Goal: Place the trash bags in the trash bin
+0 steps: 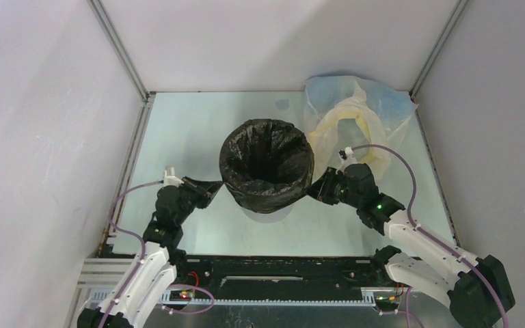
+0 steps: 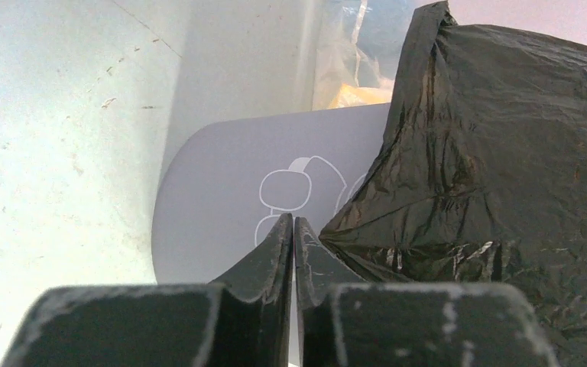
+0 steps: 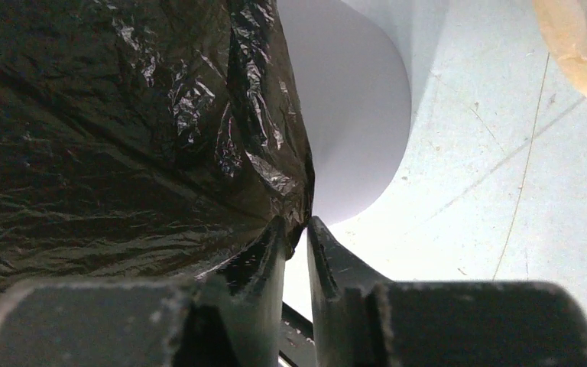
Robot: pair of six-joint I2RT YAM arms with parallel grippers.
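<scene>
The black trash bag [image 1: 266, 195] lines the pale grey bin and is folded down over its rim, hiding most of it in the top view. The bin wall shows in the left wrist view [image 2: 214, 199] and the right wrist view [image 3: 351, 115]. My left gripper [image 1: 215, 186] is at the bag's left side. Its jaws [image 2: 293, 220] are pressed together where the bag's [image 2: 489, 168] creases converge. My right gripper [image 1: 311, 190] is at the bag's right side. Its jaws [image 3: 294, 223] stand narrowly apart, with the bag's [image 3: 122, 138] bunched edge between the tips.
A translucent yellowish and pale-blue plastic bag [image 1: 362, 116] lies at the back right, close behind the right arm. It also shows in the left wrist view [image 2: 351, 69]. White walls enclose the pale table [image 1: 178, 137] on three sides.
</scene>
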